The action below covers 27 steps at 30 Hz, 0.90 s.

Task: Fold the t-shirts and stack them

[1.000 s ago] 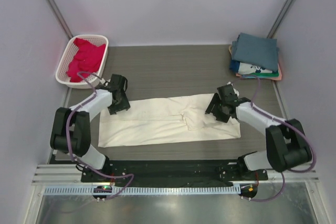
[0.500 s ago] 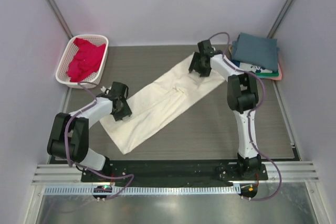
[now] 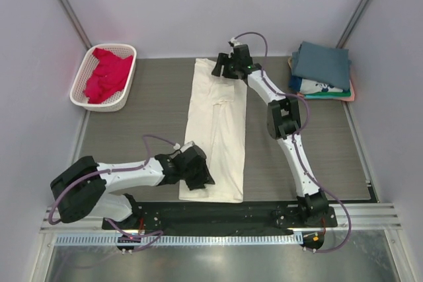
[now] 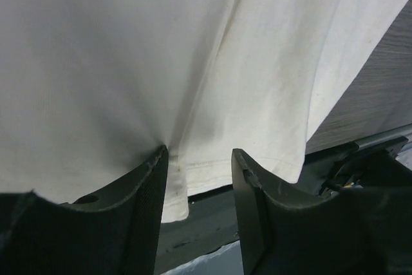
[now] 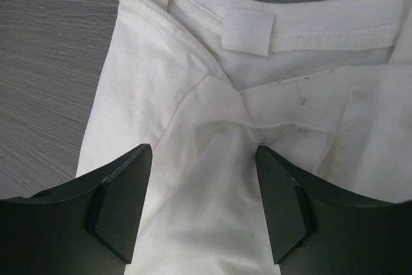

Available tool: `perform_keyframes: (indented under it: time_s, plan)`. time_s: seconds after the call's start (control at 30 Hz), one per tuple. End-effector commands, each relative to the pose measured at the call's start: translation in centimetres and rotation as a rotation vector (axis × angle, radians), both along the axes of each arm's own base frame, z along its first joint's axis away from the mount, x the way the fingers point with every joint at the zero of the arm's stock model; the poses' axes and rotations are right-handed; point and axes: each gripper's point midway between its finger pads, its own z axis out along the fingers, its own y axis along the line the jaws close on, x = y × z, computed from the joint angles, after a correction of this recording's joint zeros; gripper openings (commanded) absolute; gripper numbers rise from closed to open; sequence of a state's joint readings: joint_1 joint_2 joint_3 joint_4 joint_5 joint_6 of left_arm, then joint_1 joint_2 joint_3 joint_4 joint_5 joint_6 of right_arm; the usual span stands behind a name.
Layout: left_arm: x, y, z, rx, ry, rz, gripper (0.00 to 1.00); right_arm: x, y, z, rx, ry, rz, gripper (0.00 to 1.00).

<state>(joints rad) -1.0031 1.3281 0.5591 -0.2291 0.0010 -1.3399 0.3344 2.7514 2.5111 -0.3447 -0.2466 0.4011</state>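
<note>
Cream t-shirt laid as a long strip on my table, collar beneath my wide-open right tool, near end at my left tool, jaws partly apart.

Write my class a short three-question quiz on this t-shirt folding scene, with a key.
1. True or false: the crimson t-shirt lies in the white basket.
2. Fill in: the collar of the cream t-shirt lies toward the ___ edge of the table.
3. Which shirt tops the far-right stack? A green; B slate-blue t-shirt; C crimson.
Key: 1 true; 2 far; 3 B.
</note>
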Motion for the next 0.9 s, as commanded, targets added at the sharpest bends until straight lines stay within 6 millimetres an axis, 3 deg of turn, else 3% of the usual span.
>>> perform_keyframes:
  time_s: [0.0, 0.1, 0.17, 0.2, 0.27, 0.3, 0.37, 0.4, 0.47, 0.5, 0.53, 0.57, 0.6, 0.63, 0.67, 0.7, 0.73, 0.77, 0.83, 0.87]
  plan:
    - [-0.3, 0.1, 0.6, 0.065, 0.04, 0.033, 0.46, -2.1, 1.8, -4.3, -0.056, 0.047, 0.077, 0.72]
    - [0.1, -1.6, 4.1, 0.055, -0.034, -0.037, 0.49, -0.8, 2.2, -1.5, -0.033, -0.037, 0.091, 0.74]
    - [0.4, -1.0, 6.0, 0.104, -0.081, -0.053, 0.51, -0.5, 3.0, 0.6, -0.001, -0.09, 0.122, 0.76]
    - [0.8, -1.9, 8.3, 0.082, -0.129, -0.069, 0.52, -0.4, 3.4, 2.6, 0.022, -0.124, 0.138, 0.77]
    - [1.4, -0.8, 10.4, 0.127, -0.21, -0.09, 0.54, -0.8, 4.3, 6.1, 0.06, -0.178, 0.187, 0.8]
    - [1.8, -0.5, 11.5, 0.133, -0.248, -0.1, 0.56, -1.1, 4.3, 10.5, 0.076, -0.238, 0.194, 0.82]
    - [2.1, 1.8, 11.7, 0.212, -0.281, -0.083, 0.59, -1.8, 4.0, 14.6, 0.075, -0.291, 0.181, 0.86]
    - [2.5, 3.1, 12.1, 0.238, -0.32, -0.063, 0.61, -3.3, 3.4, 19.1, 0.078, -0.337, 0.172, 0.92]
    - [2.1, 5.0, 11.5, 0.293, -0.317, -0.061, 0.61, -4.7, 1.4, 22.2, 0.049, -0.351, 0.085, 0.97]
    - [1.9, 5.7, 11.8, 0.286, -0.327, -0.052, 0.62, -6.3, 0.2, 19.6, 0.015, -0.266, 0.05, 0.99]
    - [1.8, 6.3, 11.6, 0.294, -0.329, -0.044, 0.62, -8.0, -0.8, 19.0, -0.005, -0.207, 0.018, 1.0]
    - [1.3, 7.4, 10.2, 0.318, -0.306, -0.029, 0.62, -11.1, -2.7, 19.6, -0.025, -0.162, -0.041, 1.0]
    - [1.0, 7.8, 9.9, 0.311, -0.304, -0.019, 0.62, -13.2, -3.4, 18.6, -0.045, -0.106, -0.079, 1.0]
    - [0.7, 8.3, 9.9, 0.281, -0.309, -0.009, 0.63, -16.1, -4.5, 17.5, -0.073, -0.033, -0.104, 1.0]
    - [0.3, 8.8, 8.8, 0.278, -0.298, 0.007, 0.63, -20.4, -6.1, 15.1, -0.105, 0.053, -0.12, 1.0]
    - [0.1, 9.2, 8.3, 0.27, -0.293, 0.018, 0.63, -23.8, -6.1, 13.8, -0.094, 0.135, -0.135, 1.0]
    - [-0.2, 9.8, 7.8, 0.246, -0.289, 0.044, 0.63, -26.9, -6.6, 14.8, -0.078, 0.132, -0.137, 0.99]
    - [-0.5, 10.2, 7.4, 0.241, -0.284, 0.055, 0.62, -30.7, -8.0, 10.2, -0.113, 0.25, -0.198, 0.99]
    - [-0.7, 10.8, 6.8, 0.227, -0.281, 0.072, 0.63, -35.9, -7.8, 7.7, -0.108, 0.332, -0.198, 0.98]
    - [-0.9, 10.9, 6.9, 0.205, -0.286, 0.081, 0.63, -39.3, -8.8, 4.7, -0.136, 0.401, -0.198, 0.98]
